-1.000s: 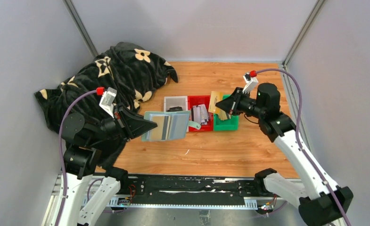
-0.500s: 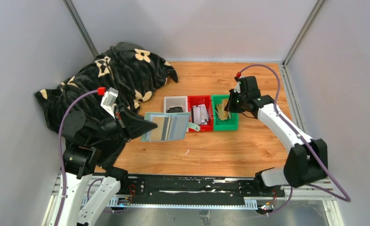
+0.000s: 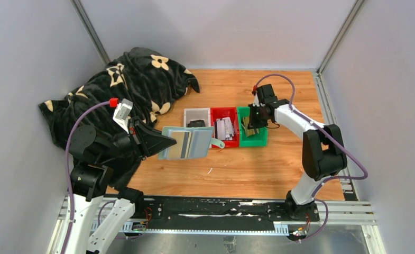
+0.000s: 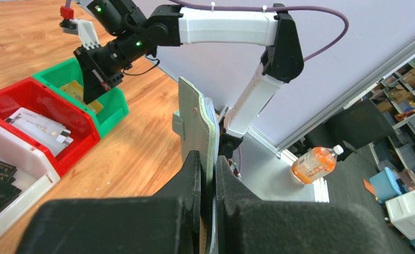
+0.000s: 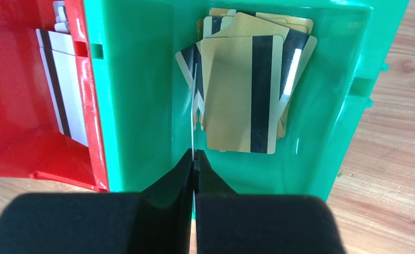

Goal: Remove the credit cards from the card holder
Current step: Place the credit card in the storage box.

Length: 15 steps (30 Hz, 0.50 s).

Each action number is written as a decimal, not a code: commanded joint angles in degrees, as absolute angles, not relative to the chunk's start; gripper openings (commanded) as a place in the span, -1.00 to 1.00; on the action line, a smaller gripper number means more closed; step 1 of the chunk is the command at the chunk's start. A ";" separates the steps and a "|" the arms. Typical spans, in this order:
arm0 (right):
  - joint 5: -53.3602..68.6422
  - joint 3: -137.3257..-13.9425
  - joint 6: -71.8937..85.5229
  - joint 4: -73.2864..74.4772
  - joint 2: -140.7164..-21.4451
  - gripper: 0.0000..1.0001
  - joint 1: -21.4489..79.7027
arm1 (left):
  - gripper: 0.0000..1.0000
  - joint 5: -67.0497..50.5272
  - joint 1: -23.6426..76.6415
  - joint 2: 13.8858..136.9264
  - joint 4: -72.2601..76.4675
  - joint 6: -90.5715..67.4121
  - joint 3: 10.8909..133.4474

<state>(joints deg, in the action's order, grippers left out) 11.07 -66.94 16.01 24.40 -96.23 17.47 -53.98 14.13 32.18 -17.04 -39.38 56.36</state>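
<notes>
The right gripper is pressed together on one thin card, seen edge-on. A second ago it was higher, carrying this card. Now it has come down into the green tray, just over the gold-yellow cards lying there, near the middle of the table. I judge that the release comes next. The left gripper pinches the card holder, which hangs open above the table's left half.

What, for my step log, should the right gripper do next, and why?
Probably open the right gripper: it pinches a thin card edge-on over the green tray, beside the gold cards already lying there, so releasing should drop it in.
</notes>
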 commanded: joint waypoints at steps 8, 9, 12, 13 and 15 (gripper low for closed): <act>3.26 -67.49 14.25 25.70 -95.11 -0.32 17.83 | -1.00 -54.84 14.50 32.34 -15.49 -39.50 57.18; 2.11 -67.64 14.25 25.87 -94.62 -0.31 18.24 | -1.00 -54.82 14.50 32.34 -15.41 -39.59 57.17; -1.92 -68.44 14.16 26.45 -91.92 -0.29 19.96 | -1.00 -54.80 14.50 32.34 -15.30 -39.64 57.18; -2.36 -68.91 14.13 26.77 -90.86 -0.28 20.63 | -1.00 -54.73 14.48 32.34 -15.35 -39.64 57.14; -1.21 -69.52 14.45 27.15 -87.80 -0.28 21.77 | -1.00 -54.68 14.50 32.34 -15.31 -39.64 57.04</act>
